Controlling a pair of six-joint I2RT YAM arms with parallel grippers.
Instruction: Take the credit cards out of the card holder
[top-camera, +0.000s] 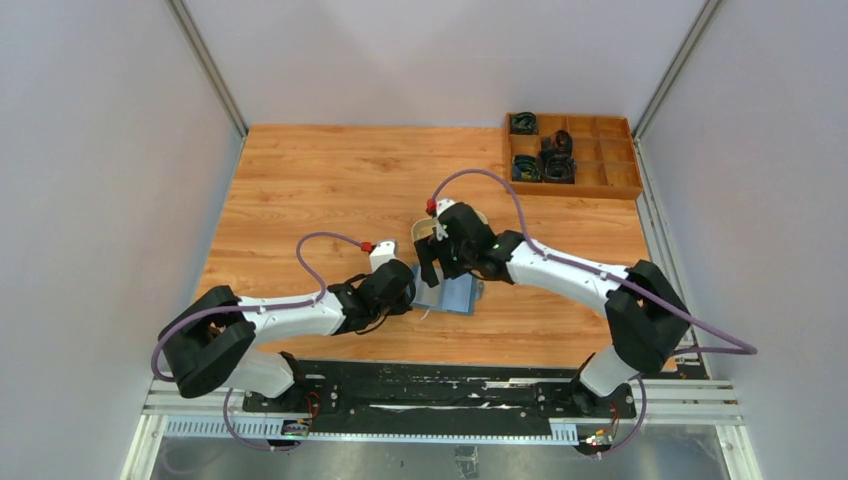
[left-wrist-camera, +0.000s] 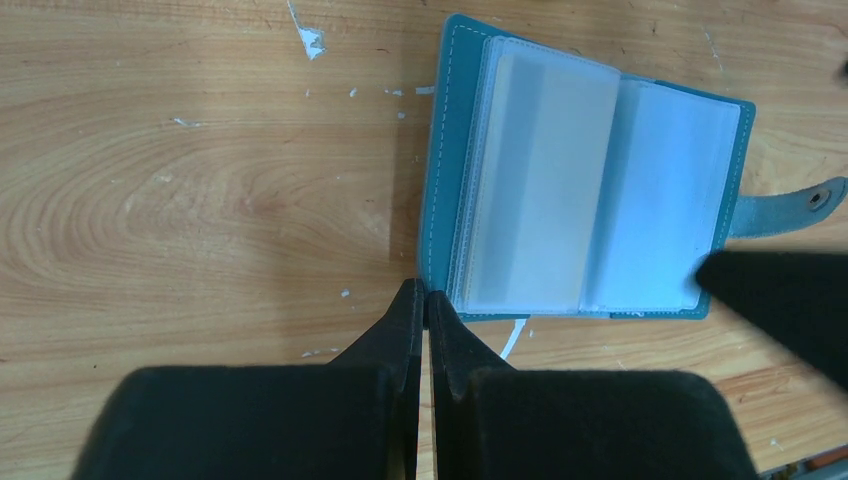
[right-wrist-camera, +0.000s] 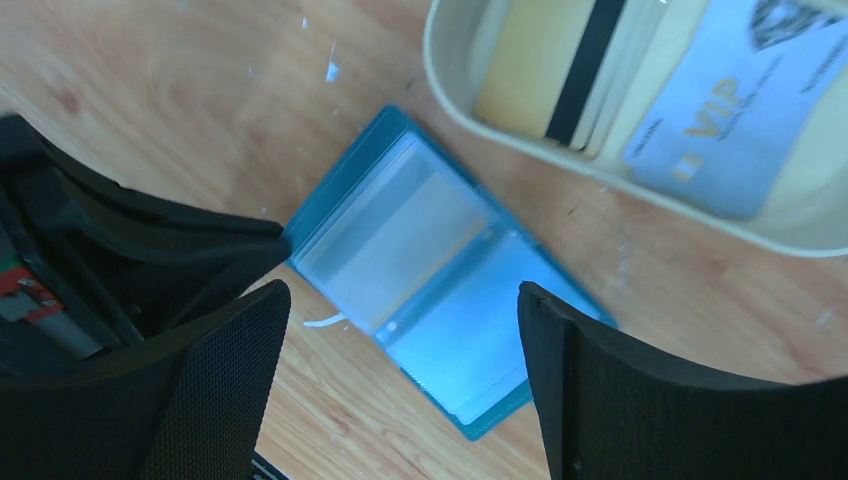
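Observation:
The teal card holder (left-wrist-camera: 450, 150) lies open and flat on the wood, also in the top view (top-camera: 450, 295) and the right wrist view (right-wrist-camera: 400, 230). Its left clear sleeve (left-wrist-camera: 540, 190) shows a pale tan tone, perhaps a card; the right sleeve looks light blue. My left gripper (left-wrist-camera: 425, 293) is shut, its tips touching the holder's near left corner. My right gripper (right-wrist-camera: 400, 292) is open and empty, hovering above the holder. A tan card with a dark stripe (right-wrist-camera: 530, 60) and a whitish VIP card (right-wrist-camera: 710, 110) lie in the beige tray (right-wrist-camera: 432, 50).
The beige tray (top-camera: 422, 230) sits just behind the holder, under the right wrist. A wooden compartment box (top-camera: 572, 155) with dark items stands at the back right. The holder's closing tab (left-wrist-camera: 800, 205) sticks out to the right. A right finger (left-wrist-camera: 780, 290) shades the holder's near right corner.

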